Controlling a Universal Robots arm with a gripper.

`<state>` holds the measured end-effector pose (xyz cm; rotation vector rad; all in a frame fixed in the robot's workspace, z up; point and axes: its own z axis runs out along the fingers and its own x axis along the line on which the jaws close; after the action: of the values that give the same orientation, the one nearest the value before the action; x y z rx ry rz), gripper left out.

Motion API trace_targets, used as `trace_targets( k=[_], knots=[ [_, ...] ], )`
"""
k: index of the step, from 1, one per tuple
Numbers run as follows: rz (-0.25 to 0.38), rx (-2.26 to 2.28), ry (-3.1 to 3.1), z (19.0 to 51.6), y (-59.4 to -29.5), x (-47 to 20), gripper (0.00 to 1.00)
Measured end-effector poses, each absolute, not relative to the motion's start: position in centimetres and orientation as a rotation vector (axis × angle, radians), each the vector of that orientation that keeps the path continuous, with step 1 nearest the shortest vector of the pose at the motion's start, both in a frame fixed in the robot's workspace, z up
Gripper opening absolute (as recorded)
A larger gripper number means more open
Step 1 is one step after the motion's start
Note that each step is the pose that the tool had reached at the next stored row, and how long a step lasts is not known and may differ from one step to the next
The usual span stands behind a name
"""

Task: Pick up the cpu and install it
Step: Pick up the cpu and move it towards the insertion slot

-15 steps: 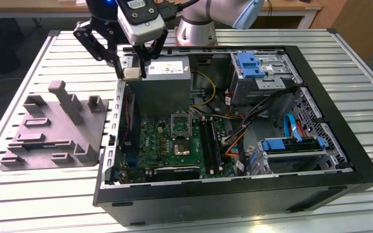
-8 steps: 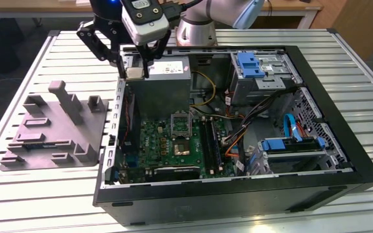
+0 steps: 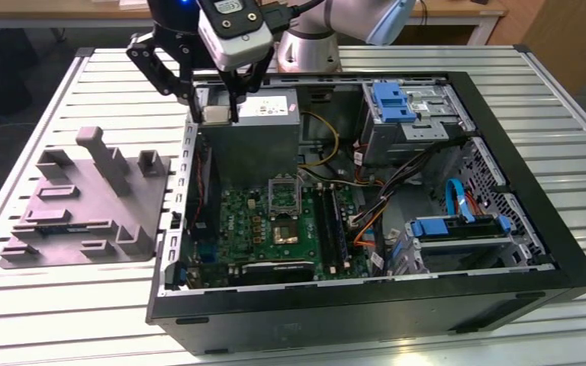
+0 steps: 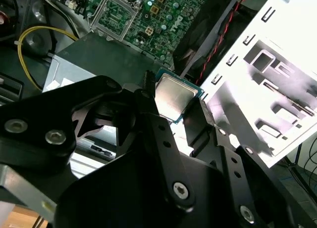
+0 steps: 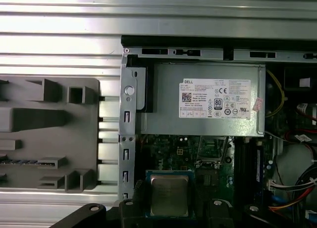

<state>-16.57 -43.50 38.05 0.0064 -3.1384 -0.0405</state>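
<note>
Pincer [image 4: 176, 100] closed on cpu [image 5: 169, 194], gripping its edges | chip aloft near power supply [image 3: 262, 110]; socket [image 3: 286, 231] at five o'clock from it in exterior view | I judge: keep chip level, squeeze light, avoid case [image 3: 375, 320] walls.

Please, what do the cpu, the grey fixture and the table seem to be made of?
The cpu, clamped in the gripper: metal top, pale silver with a dull sheen, on a green-blue board rim. The fixture: probably plastic, matt grey-purple, blocky shapes without shine. The table: likely aluminium, bright ribbed slats that reflect light.
</note>
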Motion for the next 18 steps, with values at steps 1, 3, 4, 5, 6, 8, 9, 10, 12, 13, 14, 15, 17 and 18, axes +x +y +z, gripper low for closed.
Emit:
trace_targets(
  k=[1, 3, 4, 5, 6, 8, 9, 10, 12, 13, 14, 15, 17, 18],
  knots=[
    [-0.041, 0.006, -3.138, 38.0, -43.5, -16.5, 0.47],
    [-0.040, 0.006, -3.138, 38.0, -43.5, -16.4, 0.47],
    [-0.040, 0.006, -3.138, 38.0, -43.5, -16.3, 0.47],
    [-0.041, 0.006, -3.138, 38.0, -43.5, -16.2, 0.47],
    [-0.041, 0.006, -3.139, 38.0, -43.5, -16.2, 0.47],
    [-0.040, 0.006, -3.138, 38.0, -43.5, -16.0, 0.47],
    [-0.041, 0.006, -3.138, 38.0, -43.5, -15.8, 0.47],
    [-0.041, 0.006, -3.138, 38.0, -43.5, -15.7, 0.47],
    [-0.040, 0.006, -3.138, 38.0, -43.5, -15.5, 0.47],
    [-0.041, 0.006, -3.138, 38.0, -43.5, -15.5, 0.47],
    [-0.040, 0.006, -3.138, 38.0, -43.5, -15.4, 0.47],
    [-0.040, 0.006, -3.138, 38.0, -43.5, -15.3, 0.47],
    [-0.041, 0.006, -3.138, 38.0, -43.5, -15.1, 0.47],
    [-0.040, 0.006, -3.138, 38.0, -43.5, -15.1, 0.47]
  ],
)
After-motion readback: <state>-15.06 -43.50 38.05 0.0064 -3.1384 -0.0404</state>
